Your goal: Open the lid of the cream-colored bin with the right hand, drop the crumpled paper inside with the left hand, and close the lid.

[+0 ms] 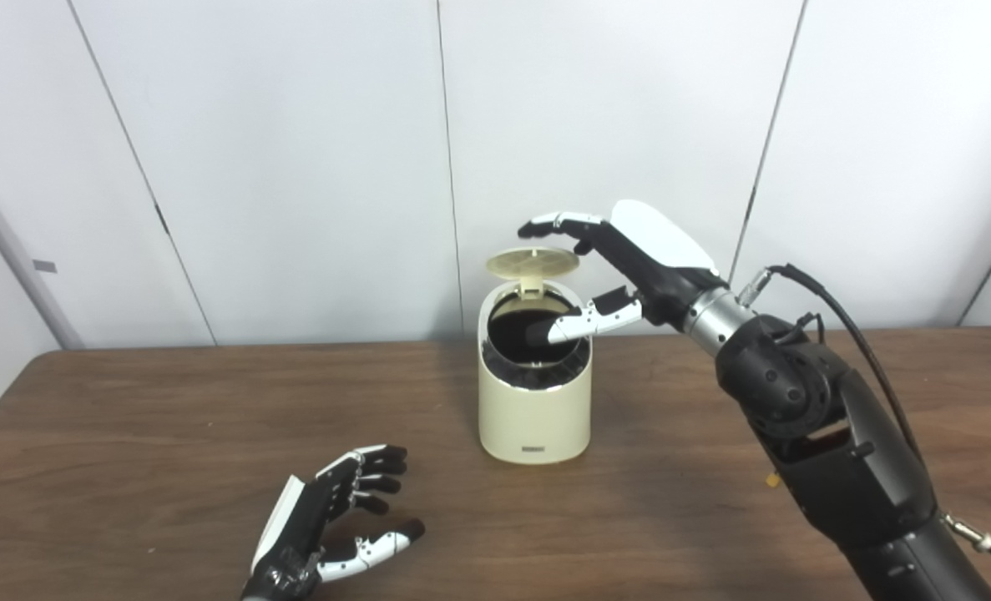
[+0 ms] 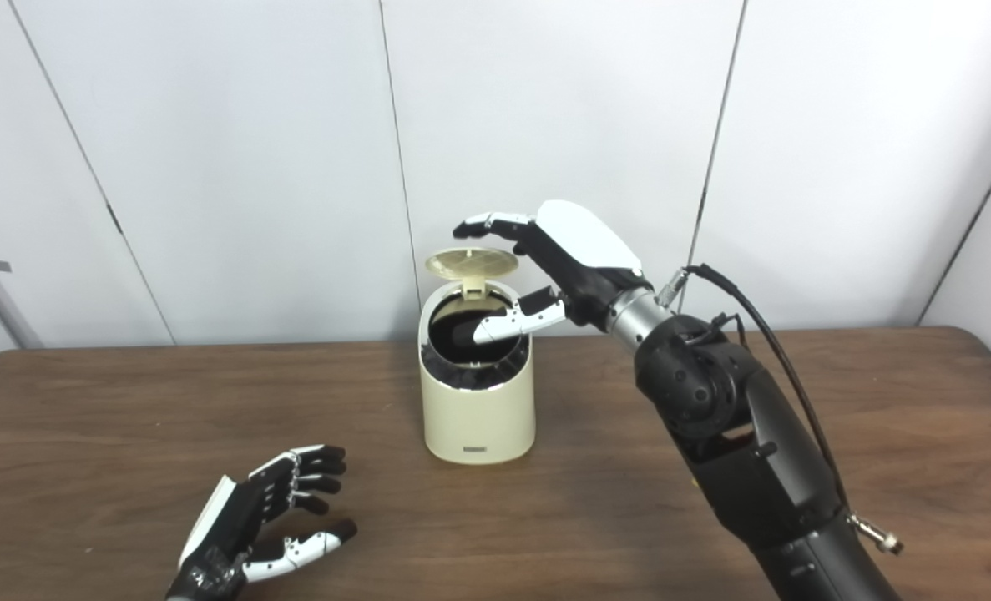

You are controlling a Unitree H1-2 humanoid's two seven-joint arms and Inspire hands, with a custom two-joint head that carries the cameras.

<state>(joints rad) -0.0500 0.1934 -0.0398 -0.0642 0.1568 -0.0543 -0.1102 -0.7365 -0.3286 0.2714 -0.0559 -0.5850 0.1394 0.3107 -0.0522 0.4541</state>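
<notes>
Noted hinged lid [image 1: 533, 260] raised on cream bin [image 1: 533, 409], light, stiff, best pressed on top; right hand [image 1: 629, 267] fingers spread, left hand [image 1: 328, 517] empty, fingers apart.

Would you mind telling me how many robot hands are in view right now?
2: the right hand at the cream-colored bin's raised lid; the left hand open above the table, near left.

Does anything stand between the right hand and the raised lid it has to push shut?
Nothing visible does. The right hand hovers just right of the raised lid, fingers above it, thumb across the bin mouth. No paper shows.
</notes>
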